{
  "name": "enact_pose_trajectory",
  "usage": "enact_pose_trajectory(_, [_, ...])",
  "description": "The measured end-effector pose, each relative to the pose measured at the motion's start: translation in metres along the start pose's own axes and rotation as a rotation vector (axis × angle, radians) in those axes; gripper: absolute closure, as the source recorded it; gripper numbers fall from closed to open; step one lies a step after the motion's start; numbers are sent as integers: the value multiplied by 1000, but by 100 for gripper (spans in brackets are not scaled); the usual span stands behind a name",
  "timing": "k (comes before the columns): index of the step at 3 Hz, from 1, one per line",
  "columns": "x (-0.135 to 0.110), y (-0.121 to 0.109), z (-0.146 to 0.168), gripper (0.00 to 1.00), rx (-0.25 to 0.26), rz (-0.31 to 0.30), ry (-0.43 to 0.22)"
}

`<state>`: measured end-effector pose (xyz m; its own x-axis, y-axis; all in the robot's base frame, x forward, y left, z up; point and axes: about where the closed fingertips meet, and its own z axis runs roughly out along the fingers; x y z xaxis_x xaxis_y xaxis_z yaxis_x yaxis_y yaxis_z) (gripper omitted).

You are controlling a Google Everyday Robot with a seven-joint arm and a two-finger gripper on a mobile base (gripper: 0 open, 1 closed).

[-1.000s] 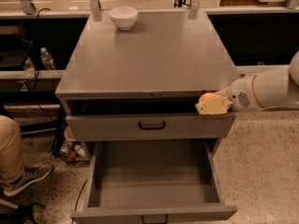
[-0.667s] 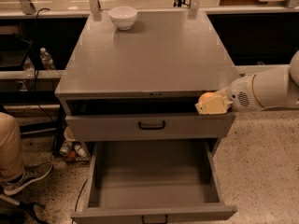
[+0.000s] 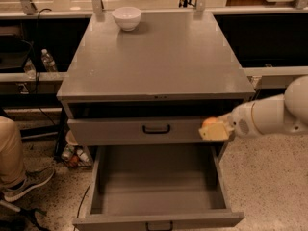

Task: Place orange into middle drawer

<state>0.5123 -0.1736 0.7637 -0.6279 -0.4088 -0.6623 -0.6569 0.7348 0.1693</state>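
Speckled terrazzo floor all round your grey desk. Dark low shelving behind, with a water bottle on the left. White bowl at the desk's back edge. A seated person's leg and sneaker are far left. Your gripper holds the orange at the desk's right front.

**No legible text in view**

No letters, numbers, brands or signs can be read. The flat grey metal cabinet top shows plain surfaces only, as does the round white ceramic bowl near 12 o'clock. The clear plastic bottle at 10 o'clock is too small to make out any print. The robot's pale two-finger gripper, at 4 o'clock, is closed around the small round orange fruit and carries no readable marking.
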Motion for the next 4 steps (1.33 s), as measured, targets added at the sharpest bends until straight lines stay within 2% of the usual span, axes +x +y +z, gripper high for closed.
enact_pose_trajectory(1, [48,6,41,100,-42,16,46])
enact_pose_trajectory(2, [78,12,72,100,-76,20,86])
enact_pose_trajectory(3, [78,12,72,100,-77,20,86])
enact_pose_trajectory(4, [90,8,86,100,-97,24,86])
